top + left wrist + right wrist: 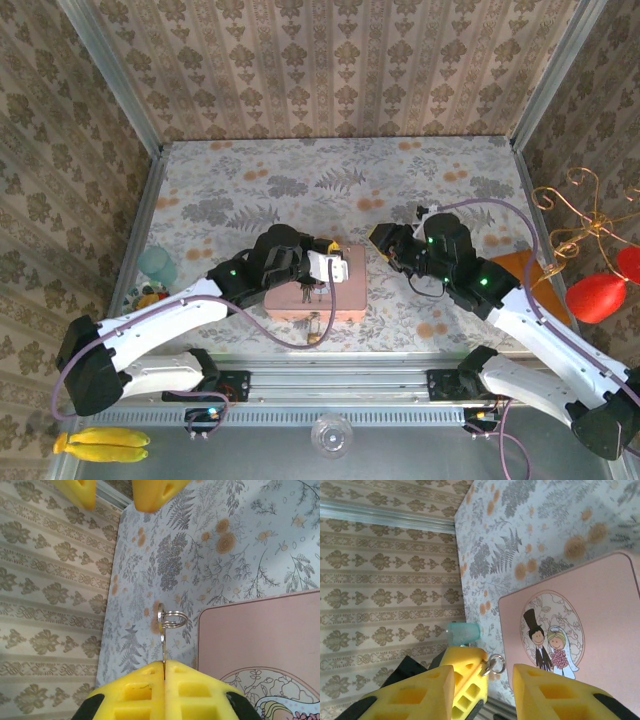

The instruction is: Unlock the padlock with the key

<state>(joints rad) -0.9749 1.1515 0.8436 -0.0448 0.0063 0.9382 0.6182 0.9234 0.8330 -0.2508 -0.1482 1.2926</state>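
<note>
**Key clamped in your left gripper at the pink box; your right gripper stands released**

Top external view: the pink box (pixel 318 292) lies on the flowered table (pixel 300 180). Your left gripper (pixel 335 247) sits at the box's far edge. Your right gripper (pixel 380 240) is just off the box's far right corner, pointing toward the left one. Against the box's near side is a small pale-gold thing that looks like the padlock (pixel 318 326) (too small here to make out its shackle). A teal cup (pixel 157 264) stands well to the left of the box.

Left wrist view: your left gripper (pixel 164 672) is clenched on the key (pixel 163 647), which you see edge-on. Its ring (pixel 173 619) juts out past the yellow fingertips, just beside the box's (pixel 260 640) edge and over the table. Beyond the box, the right gripper's fingers (pixel 155 492) stand apart.

Right wrist view: your right gripper (pixel 482 682) is spread, with nothing pinched between its fingers (pixel 415 695). In the gap you see the left gripper's yellow fingers (pixel 462 677) and the key ring (pixel 493 663), just off the box's corner (whether anything touches there, you cannot tell). The box (pixel 610 630) shows its bride-and-groom picture, and the teal cup (pixel 464 632) stands beyond that same corner.
</note>
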